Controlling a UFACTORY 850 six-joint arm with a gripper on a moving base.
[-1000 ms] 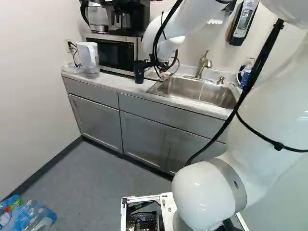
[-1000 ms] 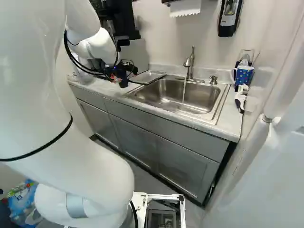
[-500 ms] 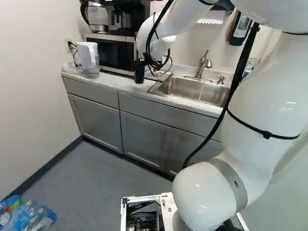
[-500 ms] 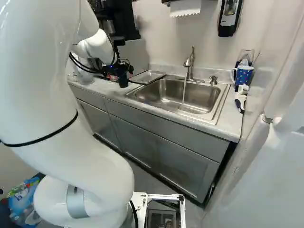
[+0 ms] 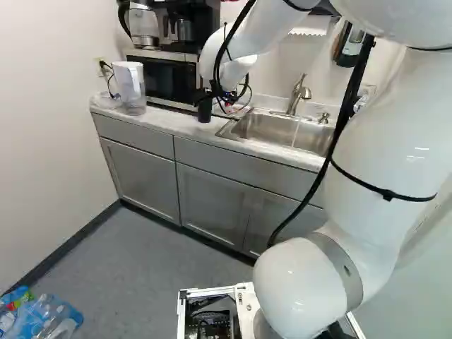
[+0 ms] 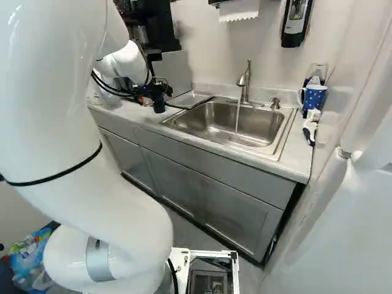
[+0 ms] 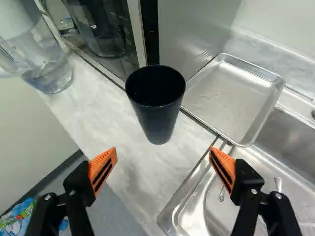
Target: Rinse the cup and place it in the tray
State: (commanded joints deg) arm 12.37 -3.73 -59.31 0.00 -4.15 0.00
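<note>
1. While the cup [image 7: 157, 113] stands upright on the counter [image 7: 113, 123], mouth up, neither finger touches it.
2. Just ahead of the gripper [image 6: 154, 95], the black cup sits in line with the gap between the fingers. In the wrist view, the gripper [image 7: 163, 150] has its two fingers spread wide apart, orange pads [image 7: 102, 169] facing inward, with nothing clamped between them.
3. Close beside the cup lies the tray [image 7: 231, 93], a shallow metal one, and it shows a bare inside. It lies next to the basin of the sink [image 6: 226, 131], and the cup is outside it.
4. On the cup's other side is a clear pitcher [image 7: 51, 73] with a white upper part, a little apart from it. A microwave [image 5: 169, 79] stands behind the cup, with a coffee maker [image 5: 185, 28] on top.
5. From the faucet [image 6: 244, 82], a thin stream of water [image 6: 237, 119] falls into the sink. A spoon [image 7: 278, 184] shows in the basin.
6. Farther along, past the sink at the right of the right base view, are a blue spotted mug [image 6: 314, 97] and a white-and-black brush [image 6: 310, 127].
7. Wrapped bottles [image 5: 42, 318] lie on the floor [image 5: 148, 268], at the left of the left base view.
</note>
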